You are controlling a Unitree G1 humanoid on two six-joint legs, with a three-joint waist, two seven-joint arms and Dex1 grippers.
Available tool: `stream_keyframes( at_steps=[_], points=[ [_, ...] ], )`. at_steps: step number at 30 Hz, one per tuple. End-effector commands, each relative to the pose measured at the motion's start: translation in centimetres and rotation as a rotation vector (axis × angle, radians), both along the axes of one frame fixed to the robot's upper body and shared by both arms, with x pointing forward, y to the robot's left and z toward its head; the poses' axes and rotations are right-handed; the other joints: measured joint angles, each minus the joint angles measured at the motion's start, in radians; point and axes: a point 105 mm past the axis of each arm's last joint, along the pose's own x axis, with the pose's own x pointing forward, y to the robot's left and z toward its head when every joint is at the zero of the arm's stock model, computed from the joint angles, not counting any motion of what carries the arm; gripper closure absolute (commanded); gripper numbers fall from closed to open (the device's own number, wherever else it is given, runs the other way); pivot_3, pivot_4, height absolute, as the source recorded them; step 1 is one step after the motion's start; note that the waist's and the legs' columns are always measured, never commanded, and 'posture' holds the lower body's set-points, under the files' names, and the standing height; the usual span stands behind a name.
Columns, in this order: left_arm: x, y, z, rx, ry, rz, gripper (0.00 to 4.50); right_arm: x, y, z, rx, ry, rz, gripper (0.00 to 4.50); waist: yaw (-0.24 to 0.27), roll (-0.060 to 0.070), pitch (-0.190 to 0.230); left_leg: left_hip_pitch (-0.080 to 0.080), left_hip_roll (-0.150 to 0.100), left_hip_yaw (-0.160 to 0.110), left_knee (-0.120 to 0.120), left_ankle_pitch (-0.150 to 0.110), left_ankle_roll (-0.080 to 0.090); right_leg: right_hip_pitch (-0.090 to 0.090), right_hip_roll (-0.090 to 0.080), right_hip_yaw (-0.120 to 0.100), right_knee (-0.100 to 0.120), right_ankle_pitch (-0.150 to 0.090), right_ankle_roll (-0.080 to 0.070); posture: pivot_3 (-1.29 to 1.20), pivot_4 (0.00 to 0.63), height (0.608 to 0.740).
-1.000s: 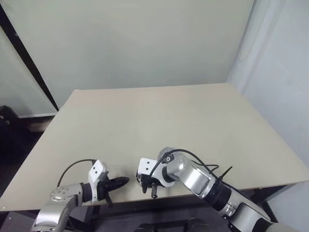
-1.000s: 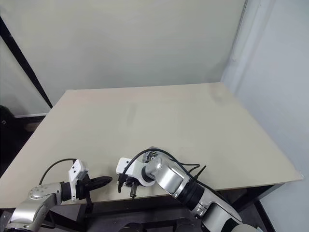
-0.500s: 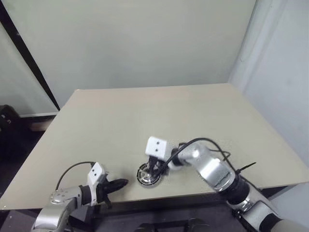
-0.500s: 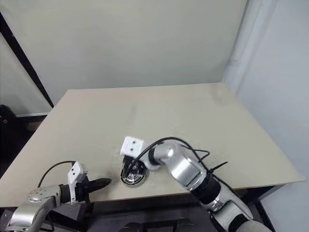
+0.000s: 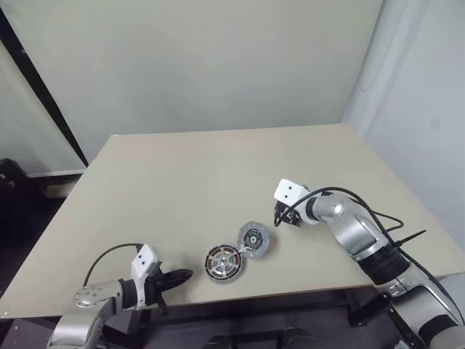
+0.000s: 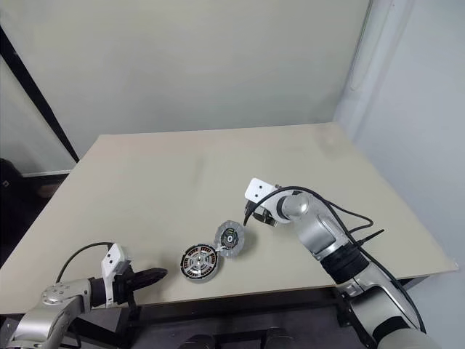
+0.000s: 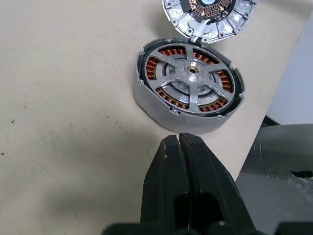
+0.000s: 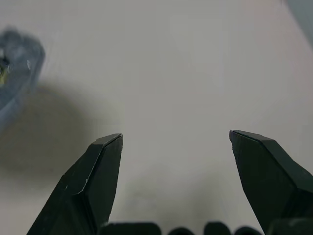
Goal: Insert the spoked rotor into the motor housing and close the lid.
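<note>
Left wrist view: my left claw (image 7: 179, 142) is clenched on nothing, just short of the motor housing (image 7: 190, 93) with the spoked rotor (image 7: 191, 74) seated inside. Touching it, the lid (image 5: 255, 238) lies on the desk (image 5: 182, 182). My right claw (image 8: 176, 139) gapes, released.

The lid (image 8: 17, 73) is a blurred grey shape cut off by the right wrist view's edge; the left wrist view crops its top.
</note>
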Motion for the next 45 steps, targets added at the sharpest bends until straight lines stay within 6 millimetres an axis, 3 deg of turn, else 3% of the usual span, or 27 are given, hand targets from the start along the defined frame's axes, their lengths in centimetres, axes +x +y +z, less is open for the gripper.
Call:
stream_keyframes(
  at_steps=[1,4,9,12,17,25,28,33,37,45],
  points=[
    [0.6,0.4,1.3,0.002,-0.062,0.011,4.5,-0.6,0.8,-0.6,0.014,0.019,0.04,0.7,0.0,0.0,0.0,0.0,0.0,0.0,0.0,0.0,0.0,0.0,0.0,0.0,0.0,0.0,0.0,0.0,0.0,0.74],
    [0.5,0.5,1.3,0.006,-0.061,0.016,4.5,-2.0,2.4,-1.2,0.085,0.099,0.075,0.7,-0.001,0.0,0.0,0.0,0.0,0.0,0.001,0.0,0.0,0.001,0.0,0.0,0.0,0.0,0.0,0.0,0.0,0.74],
    [0.2,0.7,1.2,0.009,-0.037,0.019,4.5,-5.2,7.4,-0.3,0.316,0.277,0.17,0.7,0.0,0.001,0.0,0.001,0.001,-0.001,0.001,0.0,0.0,0.001,0.001,0.0,0.001,0.0,0.0,0.0,0.0,0.74],
    [0.1,0.6,1.3,0.007,-0.036,0.018,4.5,-5.7,9.6,0.0,0.379,0.3,0.196,0.7,0.0,0.001,0.0,0.002,0.001,-0.001,0.001,0.0,0.0,0.001,0.001,0.0,0.001,0.0,0.0,0.0,0.0,0.74],
    [0.1,0.5,1.5,0.008,-0.042,0.019,4.5,-6.1,11.8,-1.3,0.372,0.319,0.212,0.7,0.0,0.001,0.001,0.002,0.0,-0.001,0.001,0.0,0.0,0.001,0.001,0.0,0.001,0.0,0.0,0.0,0.0,0.74],
    [-0.4,0.6,1.5,0.015,-0.046,0.029,4.5,-6.5,12.0,-3.2,0.327,0.324,0.238,0.7,0.0,0.002,0.001,0.002,0.0,-0.001,0.001,0.0,0.0,0.001,0.001,0.0,0.001,0.0,0.0,0.0,0.0,0.74],
    [-0.6,0.6,1.4,0.016,-0.043,0.032,4.5,-6.4,11.9,-3.1,0.341,0.322,0.245,0.7,0.0,0.002,0.001,0.002,0.0,-0.001,0.001,0.0,0.0,0.001,0.001,0.0,0.001,0.0,0.0,0.0,0.0,0.74],
    [-0.8,0.8,1.3,0.017,-0.034,0.035,4.5,-5.8,11.6,-1.2,0.412,0.331,0.301,0.7,0.0,0.002,0.001,0.002,0.0,-0.001,0.001,0.0,0.0,0.001,0.001,0.0,0.001,0.0,0.0,0.0,0.0,0.74],
    [-0.7,0.8,1.3,0.016,-0.034,0.034,4.5,-6.4,11.5,-0.5,0.417,0.349,0.424,0.7,0.0,0.002,0.001,0.002,0.0,-0.001,0.001,0.0,0.0,0.001,0.001,0.0,0.001,0.0,0.0,0.0,0.0,0.74],
    [-0.4,0.5,1.4,0.006,-0.046,0.021,4.5,-6.6,11.5,-1.9,0.401,0.406,0.482,0.7,0.0,0.001,0.001,0.002,0.0,-0.001,0.001,0.0,0.0,0.001,0.001,0.0,0.001,0.0,0.0,0.0,0.0,0.74]
  ],
)
